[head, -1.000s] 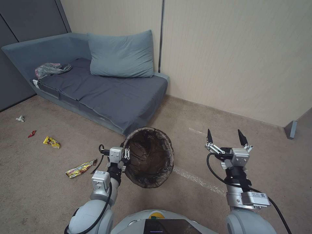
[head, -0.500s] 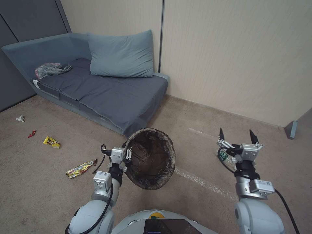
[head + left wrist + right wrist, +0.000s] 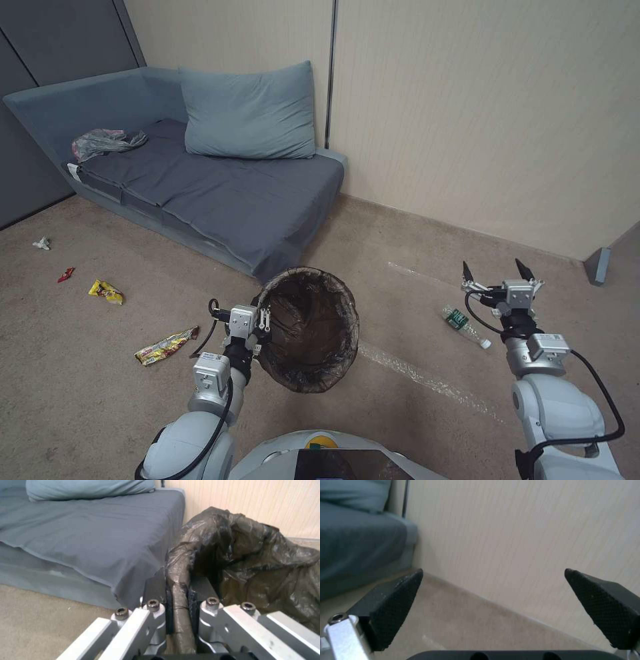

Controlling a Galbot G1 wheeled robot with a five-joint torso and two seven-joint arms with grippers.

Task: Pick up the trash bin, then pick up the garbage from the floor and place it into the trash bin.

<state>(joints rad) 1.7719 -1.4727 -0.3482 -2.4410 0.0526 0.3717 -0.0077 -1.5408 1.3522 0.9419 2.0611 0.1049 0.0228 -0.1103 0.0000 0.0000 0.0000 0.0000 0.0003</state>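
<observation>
Left hand (image 3: 261, 322) clamped on near-left rim of round, brown-bag-lined trash bin (image 3: 308, 327), held centre. Right hand (image 3: 497, 272), open and empty, now swung farther right, uncovering clear plastic bottle (image 3: 465, 325); yellow snack wrappers (image 3: 165, 345) uncollected.

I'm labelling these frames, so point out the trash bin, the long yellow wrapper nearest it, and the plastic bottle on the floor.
trash bin (image 3: 308, 327), head view, on the dark bag lining inside.
yellow wrapper (image 3: 165, 345), head view, on its middle.
plastic bottle (image 3: 463, 323), head view, on its body beside the green label.
</observation>
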